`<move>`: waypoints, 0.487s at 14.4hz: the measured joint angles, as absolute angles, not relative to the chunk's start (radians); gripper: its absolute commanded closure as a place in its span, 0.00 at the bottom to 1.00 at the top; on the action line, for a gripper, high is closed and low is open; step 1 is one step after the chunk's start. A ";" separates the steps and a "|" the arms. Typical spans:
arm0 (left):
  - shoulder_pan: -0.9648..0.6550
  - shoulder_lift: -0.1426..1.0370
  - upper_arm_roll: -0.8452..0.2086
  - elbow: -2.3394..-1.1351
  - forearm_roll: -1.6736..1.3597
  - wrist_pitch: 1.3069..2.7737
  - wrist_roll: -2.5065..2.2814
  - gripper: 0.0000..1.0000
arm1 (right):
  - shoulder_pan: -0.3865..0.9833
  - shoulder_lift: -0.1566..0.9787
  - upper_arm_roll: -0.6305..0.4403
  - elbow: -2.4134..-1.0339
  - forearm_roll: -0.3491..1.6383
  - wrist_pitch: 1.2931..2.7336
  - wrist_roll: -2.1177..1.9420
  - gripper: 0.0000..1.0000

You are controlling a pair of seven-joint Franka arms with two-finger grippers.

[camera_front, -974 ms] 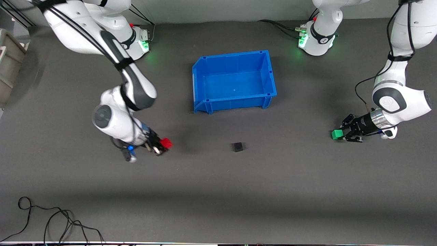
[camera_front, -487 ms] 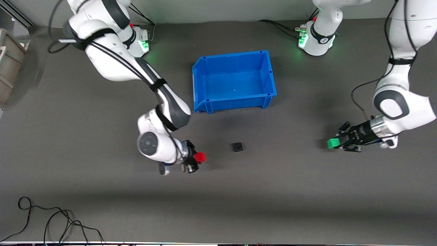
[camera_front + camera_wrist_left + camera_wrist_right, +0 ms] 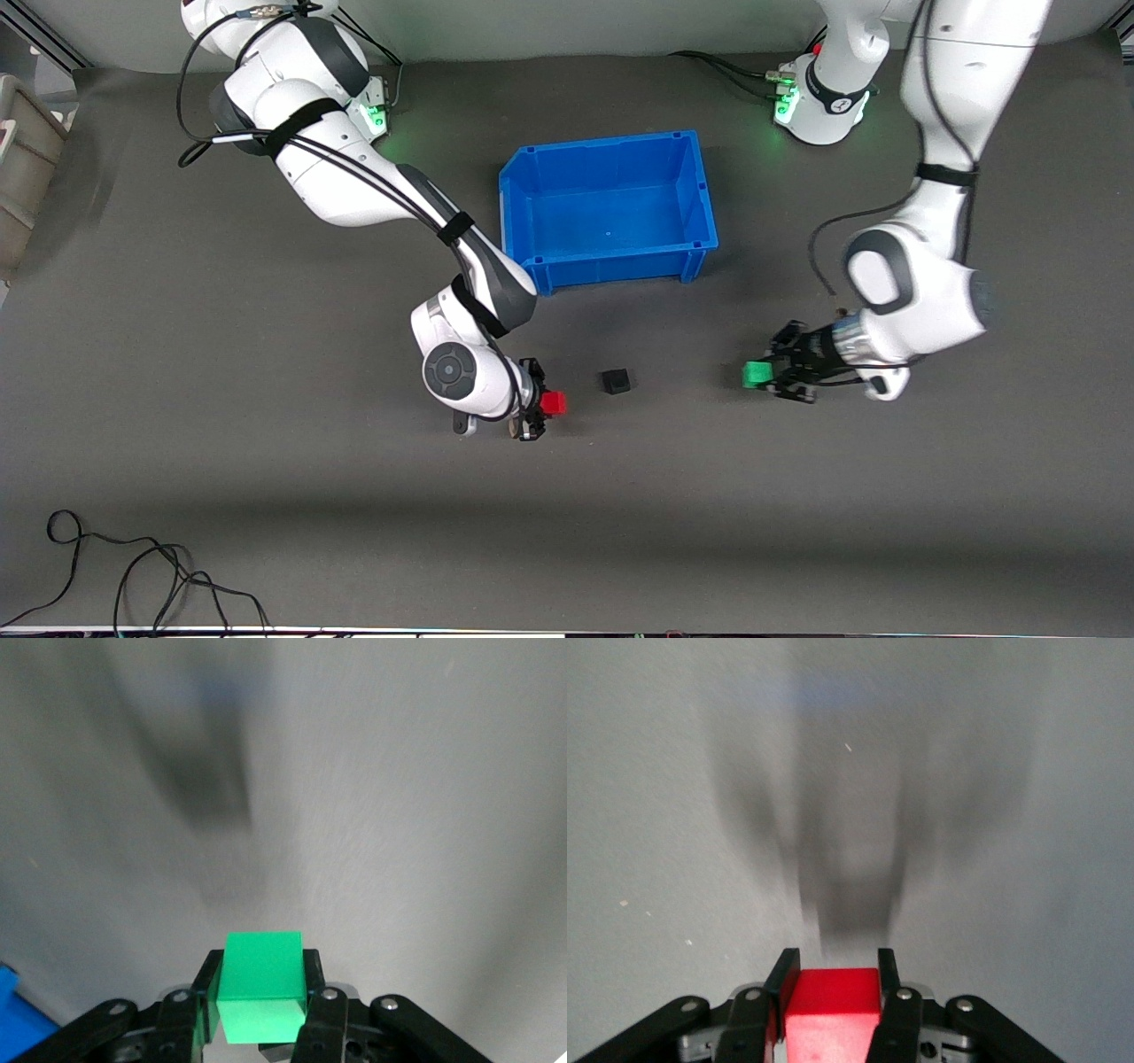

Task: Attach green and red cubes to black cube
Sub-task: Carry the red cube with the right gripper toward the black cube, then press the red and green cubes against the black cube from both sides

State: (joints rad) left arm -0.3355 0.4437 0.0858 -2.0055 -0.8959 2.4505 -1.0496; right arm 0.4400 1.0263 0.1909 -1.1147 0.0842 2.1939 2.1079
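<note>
Front view shows the black cube point(image 3: 616, 381) sitting alone on the dark mat point(image 3: 567, 532), nearer the camera than the blue bin point(image 3: 608, 211) and between the two grippers; the right gripper point(image 3: 542, 405) has its fingers closed on the red cube point(image 3: 554, 403) just beside the black cube toward the right arm's end of the table, while the left gripper point(image 3: 769, 375) has its fingers closed on the green cube point(image 3: 755, 375) well apart from it toward the left arm's end; each wrist view confirms the hold, the green cube point(image 3: 261, 985) pinched between the left pads and the red cube point(image 3: 831, 1014) between the right pads, the green one poking out past the fingertips; the likely trouble is that the loose black cube gets shoved along the mat if one coloured cube meets it before the other backs it up; a cube arriving too high, too low or twisted would probably ride over an edge and fail to join; the black cube is also faint against the mat, so aim could drift; and both arms converging on one small spot risks the fingers knocking together
</note>
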 measured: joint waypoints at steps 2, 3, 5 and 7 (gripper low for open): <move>-0.422 0.471 0.085 -2.005 -0.904 2.526 -1.127 0.72 | 0.461 1.030 0.191 -1.097 0.084 2.194 2.177 1.00; -0.460 0.485 0.084 -2.004 -0.918 2.559 -1.157 0.72 | 0.473 1.036 0.191 -1.082 0.083 2.194 2.202 1.00; -0.521 0.514 0.076 -1.990 -0.960 2.611 -1.204 0.72 | 0.494 1.055 0.192 -1.057 0.083 2.194 2.223 1.00; -0.559 0.553 0.068 -1.949 -0.977 2.643 -1.279 0.72 | 0.511 1.084 0.195 -1.043 0.081 2.200 2.227 1.00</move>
